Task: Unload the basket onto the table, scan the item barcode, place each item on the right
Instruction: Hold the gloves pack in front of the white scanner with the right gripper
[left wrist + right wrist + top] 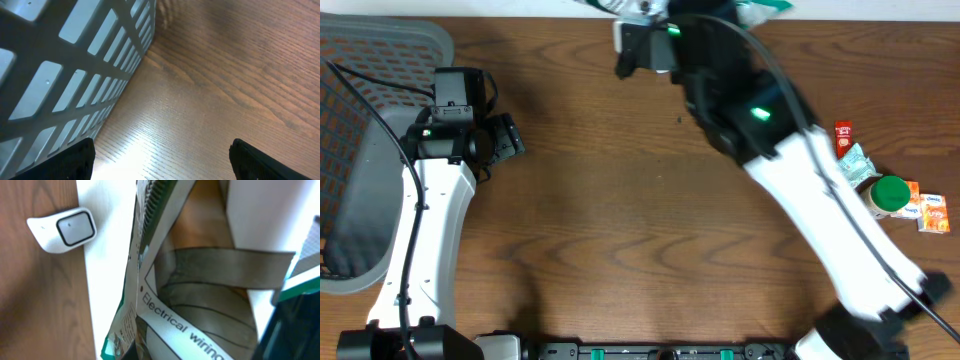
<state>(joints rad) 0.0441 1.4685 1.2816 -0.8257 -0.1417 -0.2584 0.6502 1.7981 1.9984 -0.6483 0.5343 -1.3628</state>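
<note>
**A:** We have a brown wooden tabletop (620, 230) under us. A grey slatted basket (380, 60) sits at its left edge, and some sachets (932, 212) and a green-capped bottle (890, 192) lie near its right edge.

**B:** And the task's thing? We see the green-and-white packet (165, 315) filling the right wrist view. It is printed "Electrical wiring" and sits up at the far edge of the tabletop.

**A:** The right hand (655, 35) is clamped tight, and we judge it grips that packet. The packet is so close to the lens that we can hardly pick out the fingers. The left hand (160, 162) stands wide and empty, just beside the basket.

**B:** So we take this as the presenting step. The white device with the square window (67, 227), near the packet, looks to us like the scanner.

**A:** Next we need the barcode face turned toward that window and held steady there.

**B:** Several things are hidden from us. No barcode shows on any face we can see. Overhead, the right arm covers the device, and the frame's top edge cuts off the packet. We also cannot tell whether the device rests on the wood or on the white strip beside it.
</note>
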